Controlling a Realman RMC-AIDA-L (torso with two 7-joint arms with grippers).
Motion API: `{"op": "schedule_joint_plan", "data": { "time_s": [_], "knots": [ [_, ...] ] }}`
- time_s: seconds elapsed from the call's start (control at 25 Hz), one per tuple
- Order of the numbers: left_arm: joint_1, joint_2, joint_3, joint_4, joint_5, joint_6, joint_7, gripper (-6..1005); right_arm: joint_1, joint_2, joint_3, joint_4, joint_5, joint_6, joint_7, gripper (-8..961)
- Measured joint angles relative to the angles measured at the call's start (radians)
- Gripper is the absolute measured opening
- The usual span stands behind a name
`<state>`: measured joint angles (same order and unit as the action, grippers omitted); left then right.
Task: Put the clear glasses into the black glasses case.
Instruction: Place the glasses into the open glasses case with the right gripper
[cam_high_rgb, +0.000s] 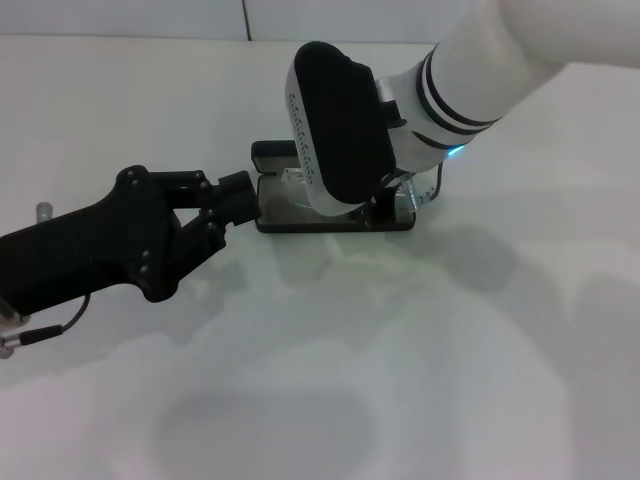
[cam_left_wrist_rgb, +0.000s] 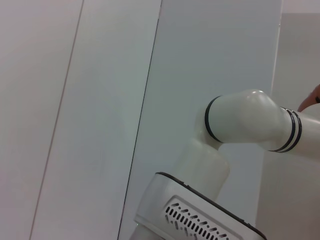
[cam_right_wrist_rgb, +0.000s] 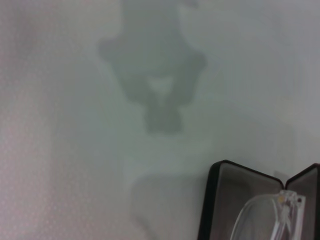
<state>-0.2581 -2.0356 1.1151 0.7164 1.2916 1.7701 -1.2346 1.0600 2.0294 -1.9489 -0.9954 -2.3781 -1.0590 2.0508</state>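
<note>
White robot arm (cam_left_wrist_rgb: 240, 125) seen against pale wall panels (cam_left_wrist_rgb: 75, 115) divided by thin vertical seams. A rounded joint housing carries black rings at either end. Below it sits a white casing (cam_left_wrist_rgb: 190, 210) with a black rim and a grille of small slots. A small reddish shape (cam_left_wrist_rgb: 311, 102) touches the frame edge.

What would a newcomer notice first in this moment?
The right arm's bulky white-and-black wrist, hanging over the open black glasses case at the table's middle. The clear glasses sit in its grey-lined interior, as the right wrist view shows. The left gripper is held high above the table, clear of the case.
</note>
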Motion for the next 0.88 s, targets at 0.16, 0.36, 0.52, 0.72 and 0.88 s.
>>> {"op": "schedule_joint_plan", "data": {
  "time_s": [0.16, 0.36, 0.52, 0.72, 0.88],
  "knots": [
    [0.0, 0.0, 0.0, 0.0, 0.0, 0.0, 0.0, 101, -0.001, 0.0, -0.003, 0.0, -0.005, 0.018, 0.001, 113],
    [0.0, 0.0, 0.0, -0.002, 0.0, 0.0, 0.0, 100, 0.001, 0.0, -0.007, 0.012, -0.007, 0.025, 0.002, 113],
    [-0.001, 0.0, 0.0, -0.002, 0.0, 0.0, 0.0, 100, 0.0, 0.0, -0.009, 0.012, -0.004, 0.025, -0.001, 113],
    [-0.003, 0.0, 0.0, -0.001, 0.0, 0.0, 0.0, 100, 0.0, 0.0, -0.009, 0.012, -0.002, 0.025, -0.002, 113],
    [-0.004, 0.0, 0.0, 0.0, 0.0, 0.0, 0.0, 99, 0.0, 0.0, -0.009, 0.012, -0.007, 0.019, 0.001, 112]
  ]
}}
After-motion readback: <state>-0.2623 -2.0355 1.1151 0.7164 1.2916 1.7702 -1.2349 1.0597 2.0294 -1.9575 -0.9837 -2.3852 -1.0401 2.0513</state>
